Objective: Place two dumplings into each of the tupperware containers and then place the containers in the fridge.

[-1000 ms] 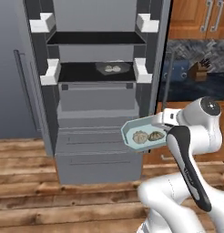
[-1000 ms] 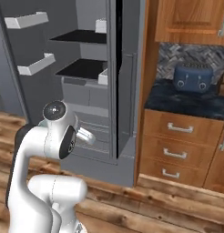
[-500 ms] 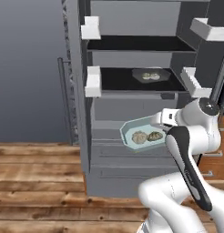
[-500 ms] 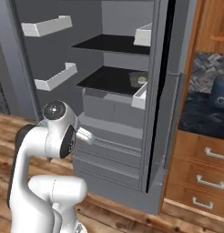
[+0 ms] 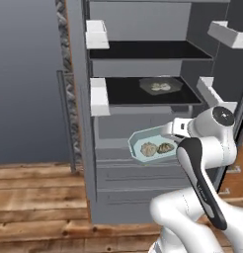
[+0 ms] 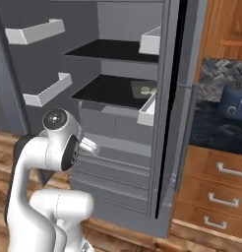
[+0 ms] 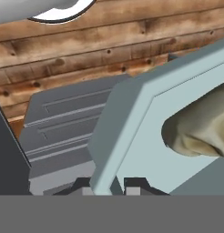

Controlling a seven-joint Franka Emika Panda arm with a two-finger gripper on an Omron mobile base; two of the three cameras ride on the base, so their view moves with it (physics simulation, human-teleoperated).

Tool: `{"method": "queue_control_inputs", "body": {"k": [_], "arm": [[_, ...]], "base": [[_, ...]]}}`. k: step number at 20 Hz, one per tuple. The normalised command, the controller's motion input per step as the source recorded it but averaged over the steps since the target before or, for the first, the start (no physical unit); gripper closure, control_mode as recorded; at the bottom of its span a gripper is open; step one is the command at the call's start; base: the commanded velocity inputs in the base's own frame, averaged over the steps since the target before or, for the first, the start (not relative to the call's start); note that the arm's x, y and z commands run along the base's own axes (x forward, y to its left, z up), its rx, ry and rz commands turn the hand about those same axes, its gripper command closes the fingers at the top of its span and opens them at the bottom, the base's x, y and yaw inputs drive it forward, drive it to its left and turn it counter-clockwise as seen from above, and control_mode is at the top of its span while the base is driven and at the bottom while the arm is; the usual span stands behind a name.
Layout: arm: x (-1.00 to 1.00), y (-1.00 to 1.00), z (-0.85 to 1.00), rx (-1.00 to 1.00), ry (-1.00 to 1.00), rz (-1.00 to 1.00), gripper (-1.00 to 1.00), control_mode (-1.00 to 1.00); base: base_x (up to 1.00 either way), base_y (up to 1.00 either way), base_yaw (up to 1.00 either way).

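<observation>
The fridge (image 5: 143, 64) stands open ahead of me. One tupperware container (image 5: 160, 86) with two dumplings (image 5: 158, 87) rests on its lower dark shelf, also seen in the right base view as the container (image 6: 142, 89). My gripper (image 5: 172, 132) is shut on the rim of a second pale blue-grey container (image 5: 143, 141), held level in front of the fridge drawers, below that shelf. Two dumplings (image 5: 149, 148) lie in it. In the hand view the gripper (image 7: 114, 184) pinches the container's rim (image 7: 132, 127), with a beige dumpling (image 7: 200, 129) just beyond.
White door bins (image 5: 97, 96) flank the shelves, and grey drawers (image 5: 133, 183) fill the fridge's lower part. The left door (image 5: 29, 79) hangs open. The right door's edge (image 6: 167, 98) stands beside a dark counter (image 6: 216, 133) over wooden drawers (image 6: 216, 197). Wooden floor (image 5: 39, 197) lies below.
The whole picture has shifted: the base has driven, and the fridge interior now looks closer and more central. The container stays in my shut gripper.
</observation>
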Motion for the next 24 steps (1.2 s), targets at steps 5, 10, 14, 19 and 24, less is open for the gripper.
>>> {"method": "queue_control_inputs", "body": {"k": [5,10,14,19,24], "arm": [[0.00,0.00,0.00,0.00,0.00,0.00,1.00,1.00],[0.00,0.00,0.00,0.00,0.00,0.00,1.00,1.00],[0.00,0.00,0.00,0.00,0.00,0.00,1.00,1.00],[0.00,0.00,0.00,0.00,0.00,0.00,1.00,1.00],[0.00,0.00,0.00,0.00,0.00,0.00,1.00,1.00]], "base": [[0.50,0.18,-0.27],[0.49,0.41,-0.29],[0.40,0.52,-0.30],[0.46,0.04,-0.38],[0.52,0.26,-0.25]]}}
